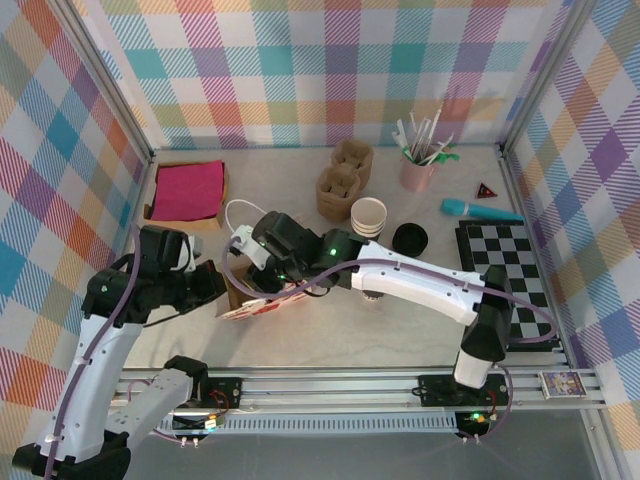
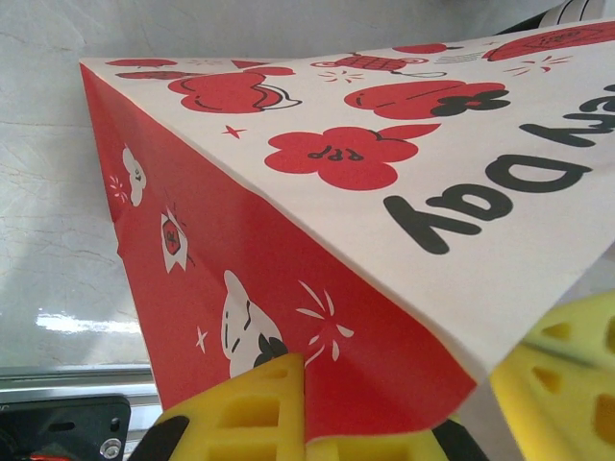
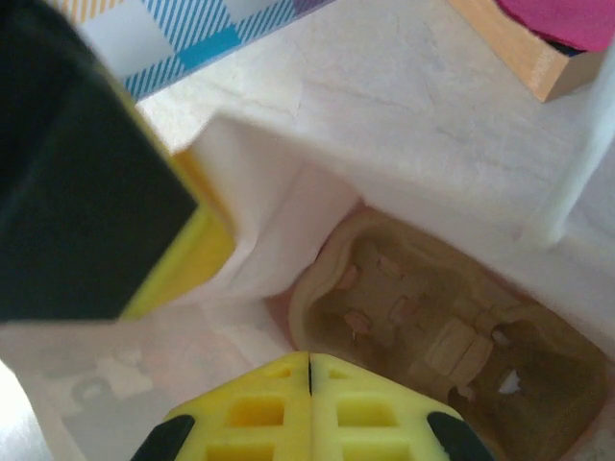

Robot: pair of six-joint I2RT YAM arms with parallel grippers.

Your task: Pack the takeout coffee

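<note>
Takeout coffee (image 1: 409,238) beside checkerboard (image 1: 505,265) edge; left tool (image 2: 452,413) pinching bag (image 2: 317,250) edge.

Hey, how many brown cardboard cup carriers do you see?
3. One carrier at the back, a second just in front of it, a third inside the paper bag. Some may be nested together.

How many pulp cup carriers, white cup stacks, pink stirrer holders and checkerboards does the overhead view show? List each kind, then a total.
Pulp cup carriers: 3
White cup stacks: 1
Pink stirrer holders: 1
Checkerboards: 1
Total: 6
</note>
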